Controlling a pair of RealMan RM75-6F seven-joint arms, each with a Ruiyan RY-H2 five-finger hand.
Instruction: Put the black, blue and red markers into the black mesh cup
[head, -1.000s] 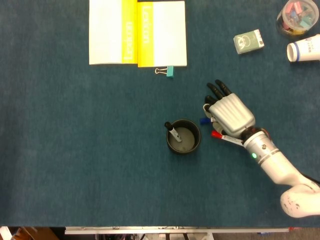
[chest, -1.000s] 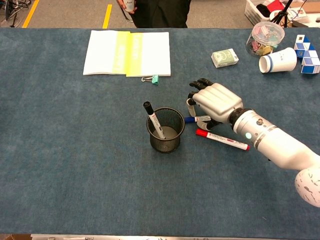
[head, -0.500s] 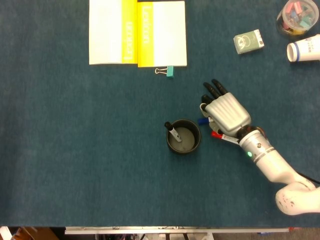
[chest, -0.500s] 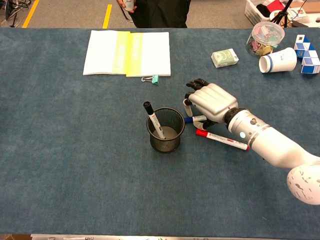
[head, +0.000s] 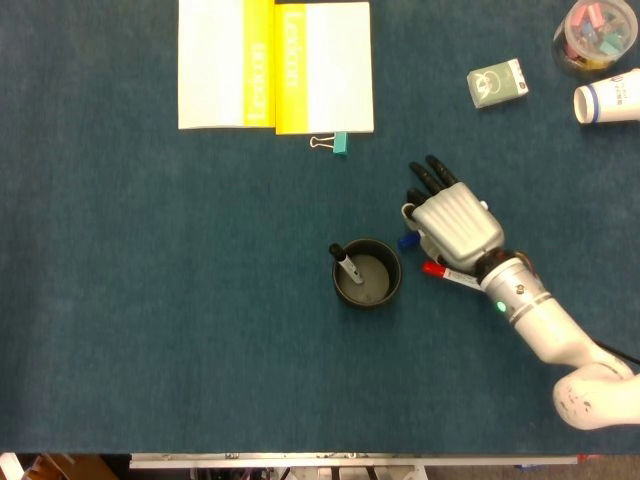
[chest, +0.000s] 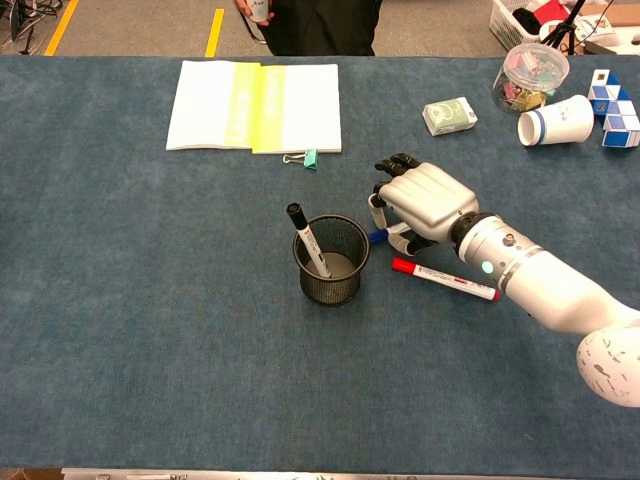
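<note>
Handling, by judgement: the blue marker (chest: 378, 237) is a light, stiff plastic cylinder with a smooth, somewhat slippery barrel that will roll on the table (chest: 150, 300) cloth if nudged. It is not fragile. The best hold is across the mid-barrel, thumb opposed to fingers, so it hangs balanced and can be tipped upright for the cup (chest: 331, 260). The red marker (chest: 444, 279) should behave alike.

Right hand (chest: 420, 205): it is palm down directly over the blue marker, fingers bent downward around it. The blue cap and part of the white barrel show, poking out from beneath the hand on the cup side. Whether the fingers have actually closed on the barrel cannot be told from either view; most of the marker's body is hidden under the palm.

Positions relative to the hand:
- Blue marker: beneath the hand, cap toward the cup.
- Red marker: flat on the table just beside the hand, on the wrist side, running under the forearm; apparently not touched.
- Cup: near the hand, past the blue cap, apart from it. It stands upright.
- Black marker (chest: 306, 239): already in the cup, leaning on the rim.

Left hand: not seen in either view.
</note>
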